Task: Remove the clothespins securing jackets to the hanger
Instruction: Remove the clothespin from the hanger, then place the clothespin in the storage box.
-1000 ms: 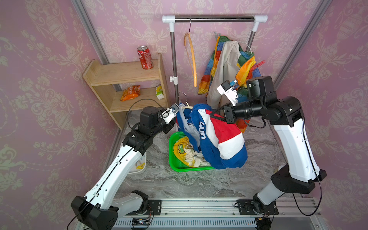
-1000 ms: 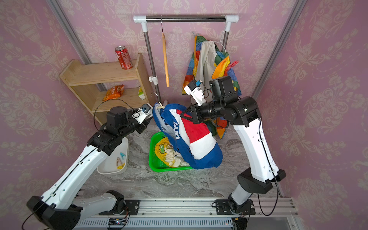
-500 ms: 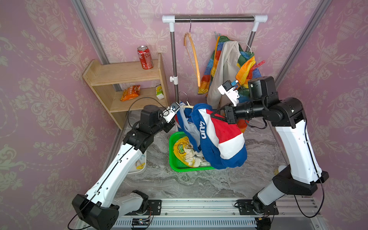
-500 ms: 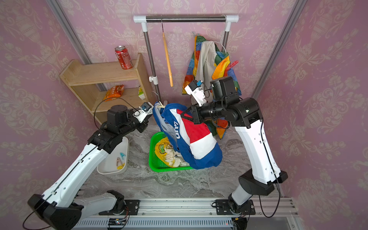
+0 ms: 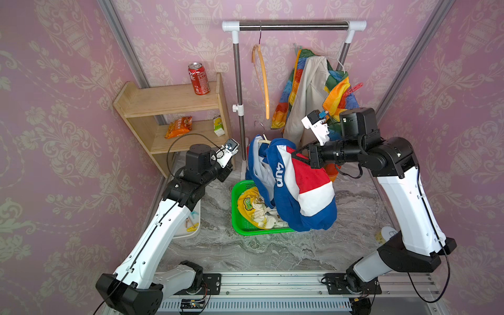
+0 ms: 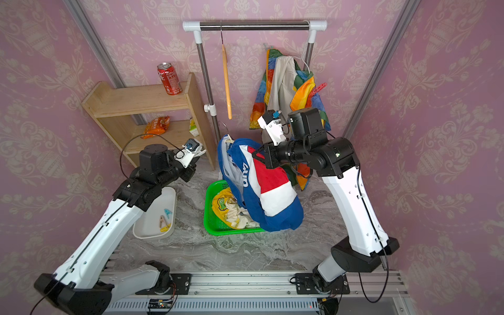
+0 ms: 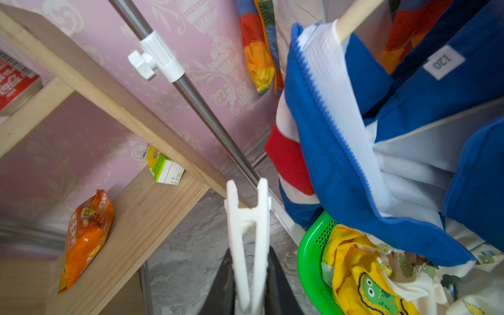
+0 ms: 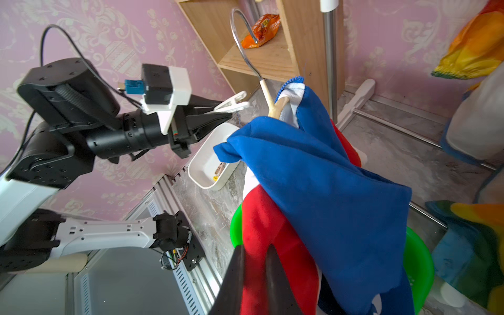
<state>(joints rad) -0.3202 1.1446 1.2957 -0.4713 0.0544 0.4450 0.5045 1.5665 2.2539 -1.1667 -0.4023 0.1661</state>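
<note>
White clothespin [image 7: 245, 218], axis prob along L claw [image 7: 249, 255]

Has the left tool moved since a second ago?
Yes: the left tool, gripping a white clothespin, backed slightly from the rack pole toward the wooden shelf.
</note>
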